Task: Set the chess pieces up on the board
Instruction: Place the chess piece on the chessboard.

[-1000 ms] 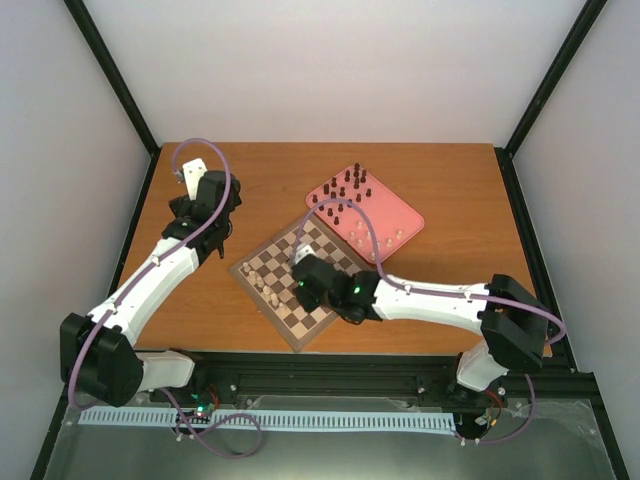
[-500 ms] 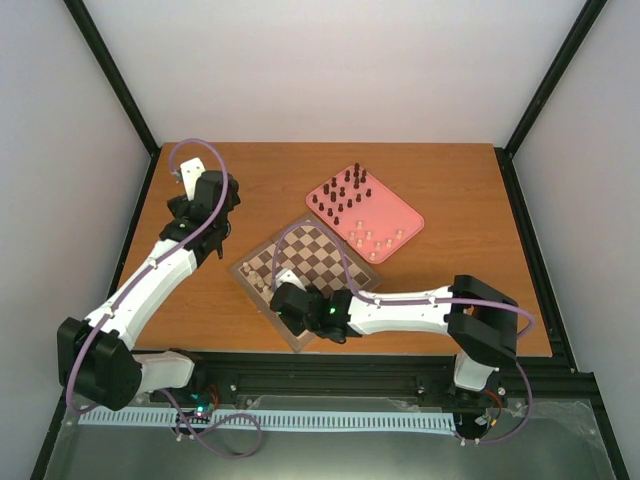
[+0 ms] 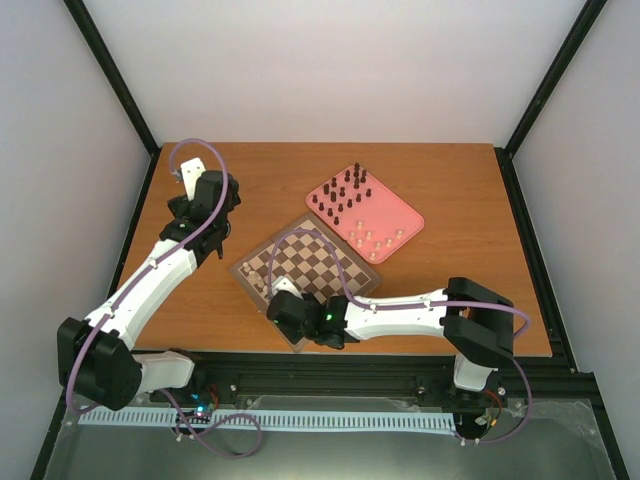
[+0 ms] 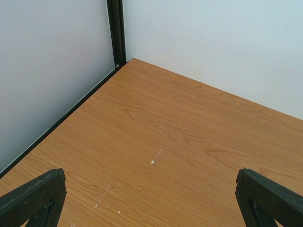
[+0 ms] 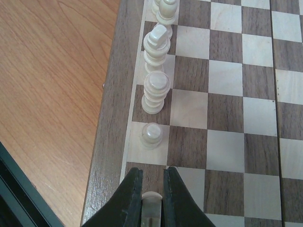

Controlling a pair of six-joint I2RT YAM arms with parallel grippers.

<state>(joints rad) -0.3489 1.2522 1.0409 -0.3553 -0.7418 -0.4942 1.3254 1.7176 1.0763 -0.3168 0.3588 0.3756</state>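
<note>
— Over the near-left edge of the board (image 3: pixel 320 265), what have you got?

— I have the right gripper (image 5: pixel 153 172) clamped on 1 cream piece (image 5: pixel 151 202). Only its rounded top shows between the fingers, so I take it to be upright but can't swear to it.

— Which way does it need to go?

— Straight down, I judge. A file of at least 4 cream pieces (image 5: pixel 152 135) runs away from the gripper along that edge column. The held one hangs just beside the nearest of them, at the vacant end of the line. My fingers close across the row, so opening them should not swing toward that neighbour, though it is near.

— Arm pose?

— In the top view my right arm lies low, stretched leftward along the near edge of the table (image 4: pixel 165 132), wrist above the board's near corner.

— And the other side?

— My left gripper (image 4: pixel 149 177) hangs over bare wood at the far left, jaws wide apart and empty, well apart from the board. More dark pieces (image 3: pixel 340 195) and cream ones stand on the pink tray (image 3: pixel 395 212) just beyond the board, and the right arm is nearer to those too.
</note>
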